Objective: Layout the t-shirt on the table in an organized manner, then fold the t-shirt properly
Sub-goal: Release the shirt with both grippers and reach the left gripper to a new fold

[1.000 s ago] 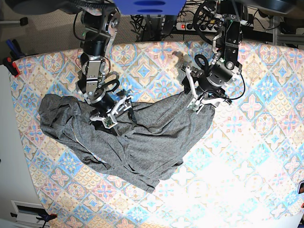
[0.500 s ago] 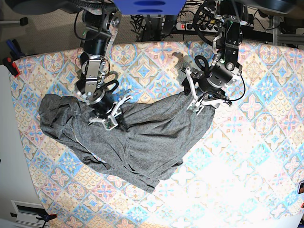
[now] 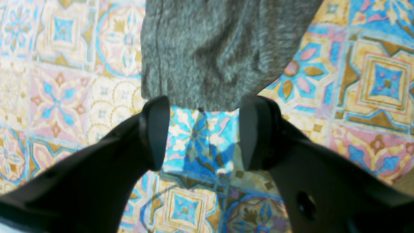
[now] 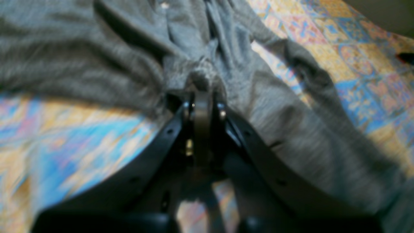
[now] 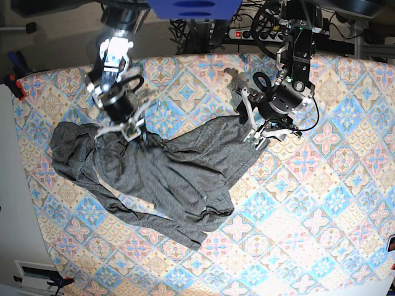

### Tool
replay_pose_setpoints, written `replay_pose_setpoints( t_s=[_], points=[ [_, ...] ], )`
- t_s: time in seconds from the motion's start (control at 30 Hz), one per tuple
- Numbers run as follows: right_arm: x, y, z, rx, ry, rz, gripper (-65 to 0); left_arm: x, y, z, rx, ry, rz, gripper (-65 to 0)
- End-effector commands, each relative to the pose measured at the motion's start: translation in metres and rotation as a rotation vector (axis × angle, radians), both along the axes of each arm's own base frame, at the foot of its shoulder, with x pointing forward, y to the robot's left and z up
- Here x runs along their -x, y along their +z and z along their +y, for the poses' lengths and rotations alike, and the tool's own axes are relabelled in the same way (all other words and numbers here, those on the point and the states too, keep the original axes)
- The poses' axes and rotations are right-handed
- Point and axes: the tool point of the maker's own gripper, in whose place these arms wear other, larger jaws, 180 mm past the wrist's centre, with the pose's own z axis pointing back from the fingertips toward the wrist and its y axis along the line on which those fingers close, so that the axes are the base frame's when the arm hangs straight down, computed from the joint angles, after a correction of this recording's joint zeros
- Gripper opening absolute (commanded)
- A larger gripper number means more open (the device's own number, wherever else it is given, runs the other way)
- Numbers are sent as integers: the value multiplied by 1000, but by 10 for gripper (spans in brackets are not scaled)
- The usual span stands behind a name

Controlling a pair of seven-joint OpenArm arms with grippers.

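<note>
The dark grey t-shirt [image 5: 166, 179] lies crumpled across the left-middle of the patterned table [image 5: 321, 203]. My right gripper [image 5: 131, 131] is at its upper left edge. In the right wrist view the right gripper [image 4: 202, 94] is shut on a bunched fold of the t-shirt [image 4: 97, 64]. My left gripper [image 5: 256, 134] stands open at the shirt's right corner. In the left wrist view the left gripper [image 3: 205, 129] has the t-shirt's [image 3: 210, 48] hem just at its fingertips [image 3: 155, 129], with bare table [image 3: 372, 81] showing between the fingers.
Cables and a power strip [image 5: 237, 34] lie beyond the table's far edge. A white surface [image 5: 12, 185] borders the table on the left, with a red object [image 5: 15, 86] by that edge. A blue part [image 5: 191, 7] overhangs the top.
My right gripper has shut on the shirt and pulled back towards the far left, drawing the cloth leftward. The shirt's right part has slid back, its edge still under the unmoved open left gripper.
</note>
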Motion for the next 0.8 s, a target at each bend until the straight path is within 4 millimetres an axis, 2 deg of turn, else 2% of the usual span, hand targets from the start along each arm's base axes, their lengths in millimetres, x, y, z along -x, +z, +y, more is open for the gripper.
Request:
replay_pose_setpoints(
  t_s=[0.0,0.03,0.07,0.17,0.27,0.4,0.47,0.53,0.57,0.67,0.77],
  points=[
    [-6,21,-10,-49,-43,-73,-650,-6,9,-1,10,-1,-38,-316],
    [-6,27,-18,-71,-83,-99,-650,-6,9,-1,10,-1,-38,-316],
    [0,24,-18,-82,-86,-87,-650,-6,9,-1,10,-1,-38,-316],
    [22,-6,-7,-46,-42,12,-650,-8,10,-2,16,-2,-42,-316],
    [30,-24,-2,-18,-20,68,-650,-19,20,-2,12,-1,-76,-316],
    [38,-39,2,-43,-18,114,-650,-42,37,-1,14,-1,-134,-316],
    [42,-44,3,-47,-18,130,-650,-61,37,-1,20,11,-137,-316],
    [49,-46,2,-46,-21,141,-650,-82,27,2,19,31,-105,-316],
    [49,-46,1,-48,-23,138,-627,-91,22,2,20,40,-87,-316],
    [52,-43,-2,-54,-32,131,-491,-115,7,-10,54,52,-28,-316],
    [45,-25,-7,-25,-34,78,-387,-133,7,-27,61,20,-7,-317]
  ],
)
